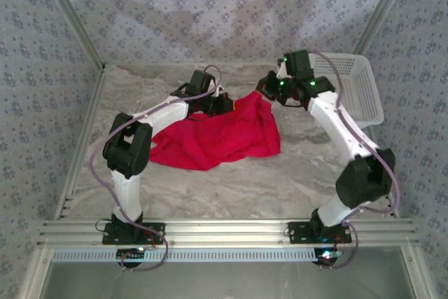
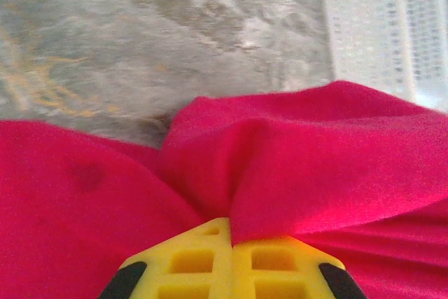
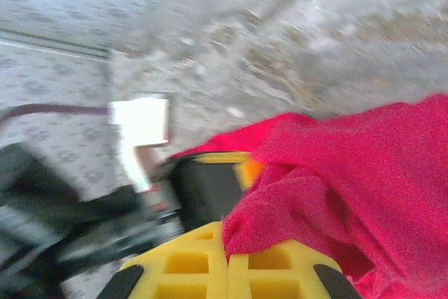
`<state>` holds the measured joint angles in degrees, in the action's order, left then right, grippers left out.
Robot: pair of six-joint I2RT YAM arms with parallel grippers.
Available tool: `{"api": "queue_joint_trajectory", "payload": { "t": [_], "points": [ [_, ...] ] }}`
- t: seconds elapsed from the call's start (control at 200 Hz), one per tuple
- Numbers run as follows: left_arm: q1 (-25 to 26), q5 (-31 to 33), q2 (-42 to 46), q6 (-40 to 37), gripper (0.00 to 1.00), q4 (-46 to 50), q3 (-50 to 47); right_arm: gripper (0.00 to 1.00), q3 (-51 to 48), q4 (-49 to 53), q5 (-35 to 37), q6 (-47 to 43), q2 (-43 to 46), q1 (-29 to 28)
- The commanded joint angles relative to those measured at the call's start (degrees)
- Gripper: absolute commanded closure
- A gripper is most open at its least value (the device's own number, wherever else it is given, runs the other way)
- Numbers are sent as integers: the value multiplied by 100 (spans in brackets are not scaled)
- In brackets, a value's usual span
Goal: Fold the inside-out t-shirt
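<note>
Left gripper [image 1: 218,105] — jaws together, clamped on a fold at the far edge of the inside-out t-shirt [image 1: 213,141]. The left wrist view shows red fabric pinched between the yellow fingers [image 2: 189,264]. The t-shirt lies bunched and creased at the middle of the table [image 1: 210,197], somewhat toward the far edge. Right gripper [image 1: 269,89] — jaws together, clamped on the garment's far-right corner, with red cloth emerging from the grip. A white basket [image 1: 360,92] stands in the far right corner of the table, apart from the shirt.
</note>
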<state>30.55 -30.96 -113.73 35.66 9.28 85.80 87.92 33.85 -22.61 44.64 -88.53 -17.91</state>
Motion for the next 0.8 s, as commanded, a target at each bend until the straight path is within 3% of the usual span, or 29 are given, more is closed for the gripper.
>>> {"api": "queue_joint_trajectory", "payload": {
  "t": [0.0, 0.26, 0.345, 0.46, 0.575, 0.685, 0.755, 0.795],
  "points": [
    [-67, 233, 206, -36, 100, 126, 176, 100, 473, 491, -307, 101, 470, 12],
    [-51, 300, 294, -35, 100, 136, 128, 100, 218, 195, -449, 168, 323, 38],
    [-49, 552, 428, -181, 87, 293, 34, 100, 81, 140, -424, 121, 72, 68],
    [-8, 1212, 900, -580, 62, 530, -362, 100, -29, 87, -524, 134, -348, 60],
    [37, 1674, 1651, -721, 52, 95, -1327, 100, 112, 87, -680, 310, -798, -142],
    [26, 1766, 2267, -630, 50, -489, -2181, 85, 293, 87, -905, 369, -1139, -562],
    [26, 1916, 2550, -566, 49, -692, -2505, 55, 313, 87, -1138, 326, -1294, -772],
    [29, 1946, 2662, -486, 47, -821, -2632, 46, 308, 264, -1239, 185, -1347, -802]
  ]
}}
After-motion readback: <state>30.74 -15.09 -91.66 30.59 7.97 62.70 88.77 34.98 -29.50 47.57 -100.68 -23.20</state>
